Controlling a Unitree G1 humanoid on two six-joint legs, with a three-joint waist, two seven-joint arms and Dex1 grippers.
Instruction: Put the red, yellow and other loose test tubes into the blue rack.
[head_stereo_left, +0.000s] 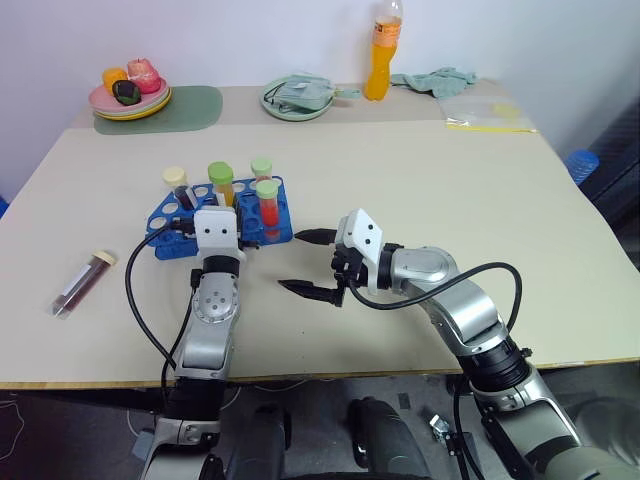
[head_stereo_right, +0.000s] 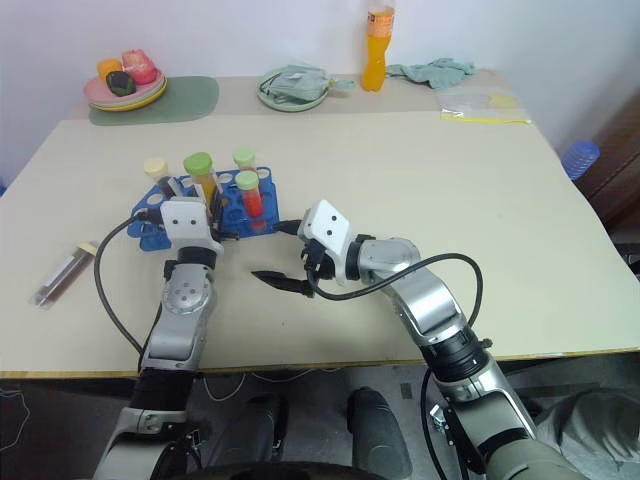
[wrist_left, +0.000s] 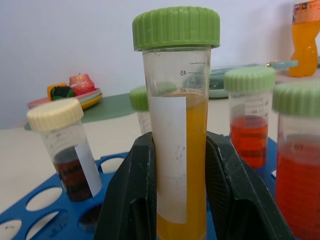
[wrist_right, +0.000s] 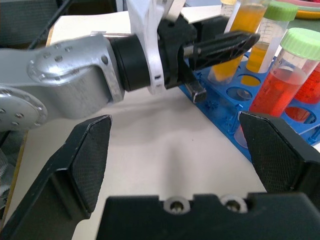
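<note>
Yellow tube (wrist_left: 176, 150): graduation marks "45" and "40" legible on wall near cap. White label blank. Nothing else readable.

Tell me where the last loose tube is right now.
The dark tube lies flat on the table at the robot's far left, apart from the blue rack and left of the left arm.

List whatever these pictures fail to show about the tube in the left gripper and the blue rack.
- Yellow tube, left wrist view: its bottom is cut off by the frame edge, so whether it sits in a hole is unclear.
- Blue rack, left eye view: its near side is hidden behind the left gripper.
- Tube graduations, left wrist view: too small to read fully.
- Loose dark tube: label too small.
</note>
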